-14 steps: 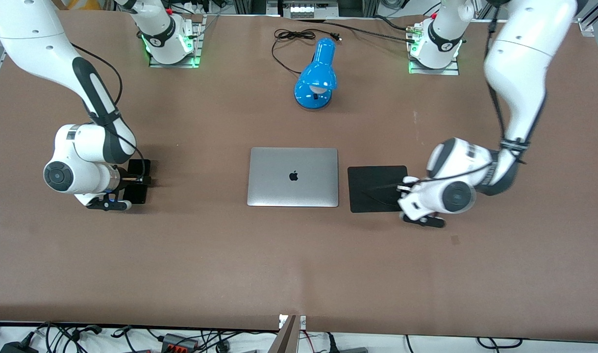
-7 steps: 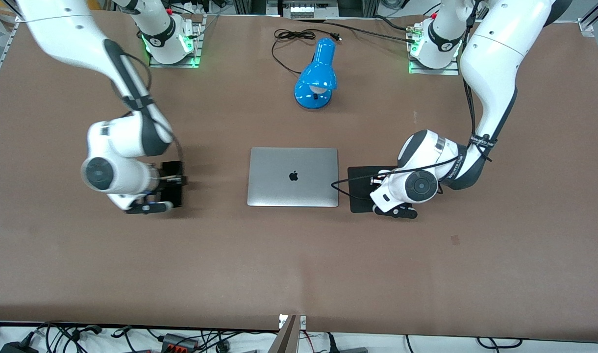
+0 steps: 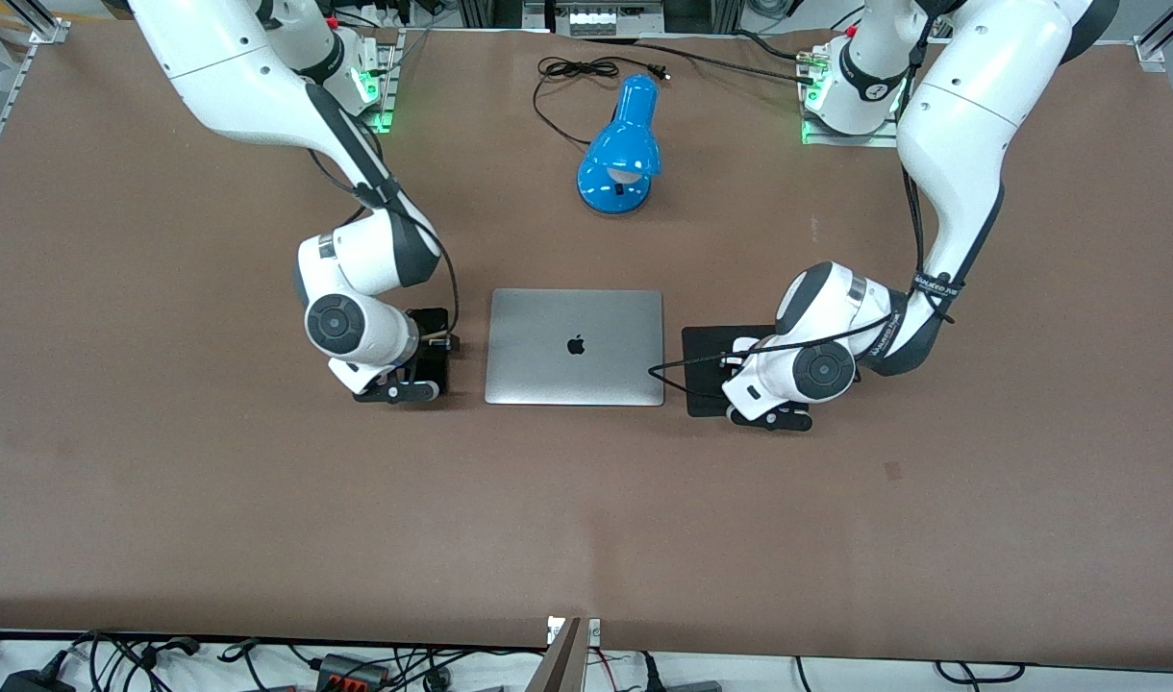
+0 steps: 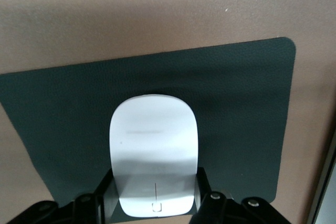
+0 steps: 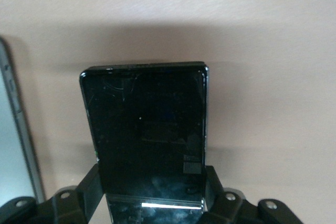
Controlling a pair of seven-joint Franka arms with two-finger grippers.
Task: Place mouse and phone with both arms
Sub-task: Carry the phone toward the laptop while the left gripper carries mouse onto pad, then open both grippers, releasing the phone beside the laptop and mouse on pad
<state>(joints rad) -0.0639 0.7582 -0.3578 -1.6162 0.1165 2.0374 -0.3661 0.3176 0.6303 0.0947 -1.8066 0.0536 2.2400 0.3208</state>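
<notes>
My left gripper (image 4: pixel 155 203) has its fingers clamped on the mouse (image 4: pixel 153 153) over the pad (image 4: pixel 247 108); my right gripper (image 5: pixel 152 203) clamps the phone (image 5: pixel 147 129) beside the laptop (image 3: pixel 575 346).

The right gripper (image 3: pixel 431 346) has carried the slim black phone (image 5: pixel 149 129) toward the closed silver laptop (image 3: pixel 575 346); the left gripper (image 3: pixel 740 367) moved the white oval mouse (image 4: pixel 154 153) over the black mouse pad (image 4: pixel 236 108).

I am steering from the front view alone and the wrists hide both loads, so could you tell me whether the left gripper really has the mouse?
Observer: Yes, the left gripper is shut on the mouse, fingers on its two sides.
Operator: Thank you. What is under it?
Observer: The black mouse pad; the mouse is over its middle.
Operator: And the right arm?
Observer: The right gripper is shut on the phone, over bare table beside the laptop.
</notes>
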